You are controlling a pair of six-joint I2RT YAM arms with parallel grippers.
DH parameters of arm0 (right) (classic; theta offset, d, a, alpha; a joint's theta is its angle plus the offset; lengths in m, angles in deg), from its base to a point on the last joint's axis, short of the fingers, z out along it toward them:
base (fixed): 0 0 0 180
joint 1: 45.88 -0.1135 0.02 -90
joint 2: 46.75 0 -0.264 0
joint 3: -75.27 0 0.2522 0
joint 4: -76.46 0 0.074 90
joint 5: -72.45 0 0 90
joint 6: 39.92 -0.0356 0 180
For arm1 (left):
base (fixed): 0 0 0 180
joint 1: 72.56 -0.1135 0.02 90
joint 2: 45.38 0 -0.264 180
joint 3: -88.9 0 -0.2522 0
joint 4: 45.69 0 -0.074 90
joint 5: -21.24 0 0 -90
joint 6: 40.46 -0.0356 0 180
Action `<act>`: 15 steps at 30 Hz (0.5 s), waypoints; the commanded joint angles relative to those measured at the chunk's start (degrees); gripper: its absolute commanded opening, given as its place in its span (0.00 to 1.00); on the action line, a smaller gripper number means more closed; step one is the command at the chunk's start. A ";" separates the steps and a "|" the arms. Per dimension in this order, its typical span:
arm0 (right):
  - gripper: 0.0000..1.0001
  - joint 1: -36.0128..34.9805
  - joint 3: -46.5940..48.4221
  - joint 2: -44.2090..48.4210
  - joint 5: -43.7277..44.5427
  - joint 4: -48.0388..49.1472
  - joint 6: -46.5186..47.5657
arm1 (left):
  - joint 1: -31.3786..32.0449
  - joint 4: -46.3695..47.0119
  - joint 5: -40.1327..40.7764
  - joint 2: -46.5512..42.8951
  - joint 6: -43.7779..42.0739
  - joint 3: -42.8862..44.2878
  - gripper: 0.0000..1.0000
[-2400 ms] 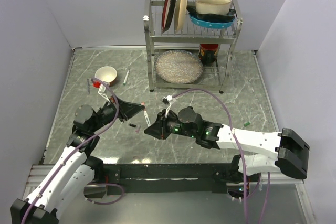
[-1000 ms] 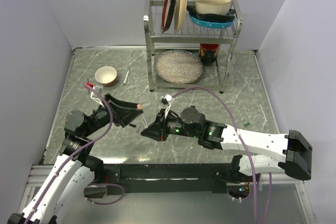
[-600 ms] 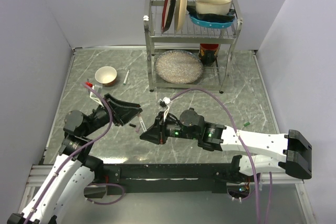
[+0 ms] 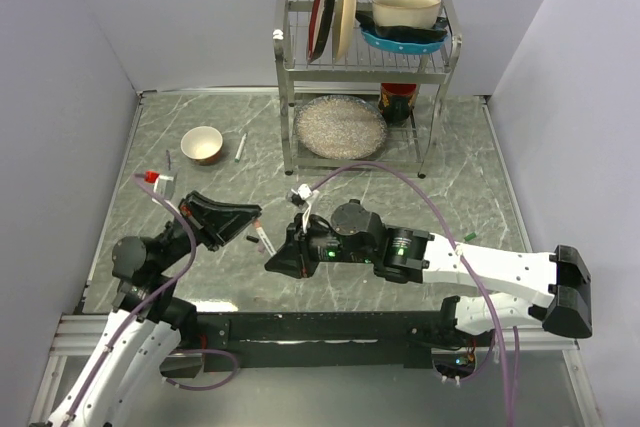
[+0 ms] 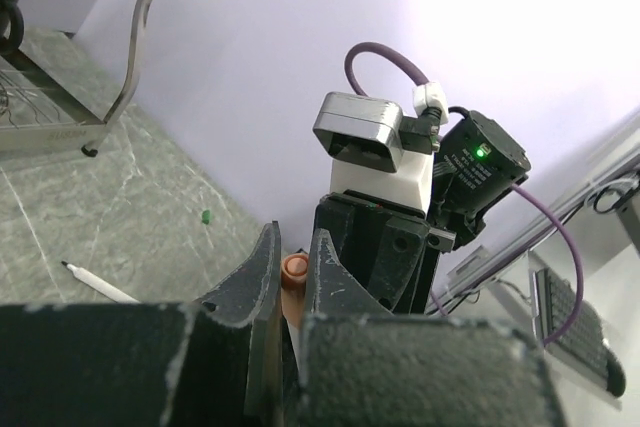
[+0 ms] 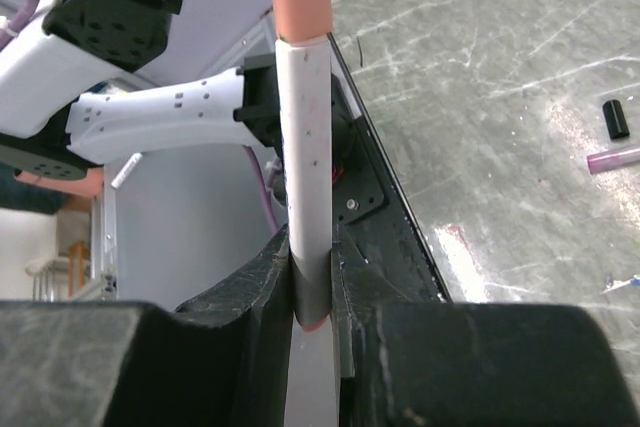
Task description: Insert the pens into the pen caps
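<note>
right tool (image 6: 311, 247) clenched on upright pen (image 6: 305, 147) | left tool (image 5: 296, 247) grasping salmon cap (image 5: 294, 270) at pen's top, seating looks near done | second pen (image 5: 100, 287) and dark cap (image 6: 616, 119) lie loose on bench (image 6: 480, 67), that pair left

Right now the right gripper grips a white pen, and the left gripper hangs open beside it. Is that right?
The left gripper is not open: it is shut on the pink end of the pen, as the left wrist view shows. The right gripper does grip the pen.
</note>
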 commanded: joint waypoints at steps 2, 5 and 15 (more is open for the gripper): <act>0.00 1.18 9.22 0.05 6.59 11.22 1.17 | 0.75 -1.31 -5.71 -3.28 9.14 -5.35 0.01; 0.00 1.18 11.17 -0.22 5.27 12.44 0.64 | 0.75 1.88 -7.38 -4.95 13.83 -6.42 0.01; 0.00 4.07 15.39 0.92 8.61 14.12 0.29 | 0.75 -0.23 -4.68 -9.96 16.98 -9.92 0.01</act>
